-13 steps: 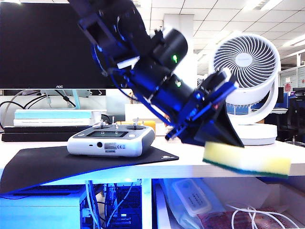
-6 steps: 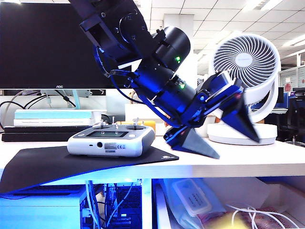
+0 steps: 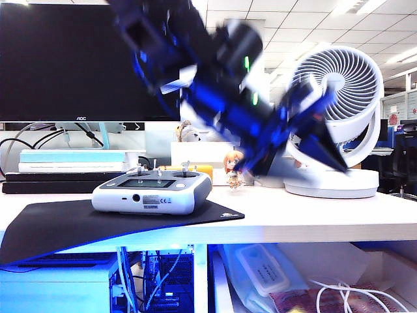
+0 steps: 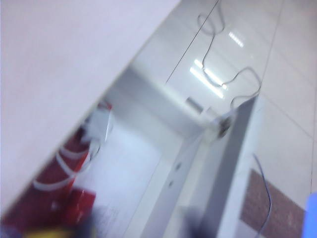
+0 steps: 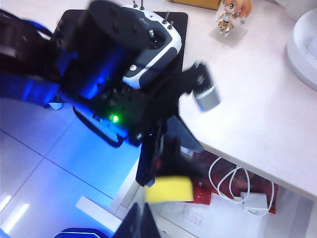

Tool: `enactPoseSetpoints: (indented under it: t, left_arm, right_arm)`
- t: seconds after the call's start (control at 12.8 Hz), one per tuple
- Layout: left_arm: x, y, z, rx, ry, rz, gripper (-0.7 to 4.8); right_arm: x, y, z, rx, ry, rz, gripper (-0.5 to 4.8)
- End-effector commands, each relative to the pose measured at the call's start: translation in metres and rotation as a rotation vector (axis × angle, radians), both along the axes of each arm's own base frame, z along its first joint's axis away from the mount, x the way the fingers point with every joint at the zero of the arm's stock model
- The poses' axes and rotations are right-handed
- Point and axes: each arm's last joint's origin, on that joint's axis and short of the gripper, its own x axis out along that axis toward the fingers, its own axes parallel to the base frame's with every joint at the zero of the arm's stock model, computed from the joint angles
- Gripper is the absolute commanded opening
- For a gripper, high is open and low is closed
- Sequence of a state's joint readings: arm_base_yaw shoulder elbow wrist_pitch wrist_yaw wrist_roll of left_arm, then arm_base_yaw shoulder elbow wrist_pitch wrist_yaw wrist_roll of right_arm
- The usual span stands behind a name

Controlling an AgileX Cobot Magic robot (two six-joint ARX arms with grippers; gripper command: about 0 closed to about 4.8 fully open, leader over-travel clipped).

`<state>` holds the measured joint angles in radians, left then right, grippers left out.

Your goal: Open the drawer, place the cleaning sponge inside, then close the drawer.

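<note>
Right hand (image 5: 140, 224) sits at the near edge of its own wrist view, dark fingers pressed together and holding nothing, poised high over the open drawer. Just beyond it lies the cleaning sponge (image 5: 169, 189), inside the drawer (image 4: 218, 173) below the worktop's front edge. Its broad yellow face is turned up, its long axis lies roughly along that edge, and one corner is hidden behind a finger of the left hand; the green layer cannot be made out. The left hand (image 5: 163, 161) hangs directly above the sponge, angled down and outward from the worktop (image 3: 313, 218). In the exterior view it (image 3: 300, 169) is motion-blurred, but the two dark fingers stand apart, part-way spread, with nothing between them. The drawer is pulled out, and besides the sponge it holds a red packet (image 5: 200, 194), a coiled white cable (image 5: 233, 186) and some printed paper. The left wrist view shows the same white interior, blurred, with a yellow smear at the frame edge. On the worktop, a grey controller (image 3: 153, 192) rests on a black mat (image 3: 71, 225). Further back are a small figurine (image 3: 233, 171), a white fan (image 3: 335, 85) and a dark monitor (image 3: 65, 62).
</note>
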<state>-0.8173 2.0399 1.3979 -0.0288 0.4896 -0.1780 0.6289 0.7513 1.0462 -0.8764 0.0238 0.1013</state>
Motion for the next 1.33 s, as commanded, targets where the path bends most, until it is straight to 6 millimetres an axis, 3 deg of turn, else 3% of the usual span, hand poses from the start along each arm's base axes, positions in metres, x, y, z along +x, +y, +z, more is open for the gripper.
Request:
enactPoseSetpoints:
  t: [0.08, 0.23, 0.31, 0.39, 0.47, 0.7, 1.02, 1.33]
  left_arm:
    - [-0.002, 0.004, 0.05, -0.093, -0.106, 0.002, -0.06]
    - [-0.006, 0.016, 0.077, -0.123, -0.142, 0.012, -0.06]
    - [-0.014, 0.043, 0.112, -0.091, -0.206, 0.039, -0.06]
    - [-0.02, 0.062, 0.135, -0.081, -0.249, 0.048, -0.06]
    - [-0.024, 0.073, 0.146, -0.08, -0.268, 0.055, -0.06]
    - [-0.05, 0.129, 0.196, -0.059, -0.329, 0.113, -0.06]
    - [-0.105, 0.184, 0.235, -0.028, -0.383, 0.121, -0.06]
    - [-0.144, 0.21, 0.245, -0.013, -0.345, 0.068, -0.06]
  right_arm:
    - [0.0, 0.0, 0.003, 0.016, -0.017, -0.004, -0.08]
    - [0.0, 0.0, 0.003, 0.016, -0.017, -0.004, -0.08]
    - [0.0, 0.0, 0.003, 0.016, -0.016, -0.004, -0.08]
    - [0.0, 0.0, 0.003, 0.015, -0.016, -0.004, -0.08]
    - [0.0, 0.0, 0.003, 0.014, -0.016, -0.006, -0.08]
    - [0.005, 0.003, 0.0, -0.001, 0.006, -0.011, -0.08]
    - [0.025, 0.019, -0.013, -0.036, 0.111, -0.012, -0.08]
    - [0.04, 0.036, -0.035, -0.076, 0.315, 0.112, -0.08]
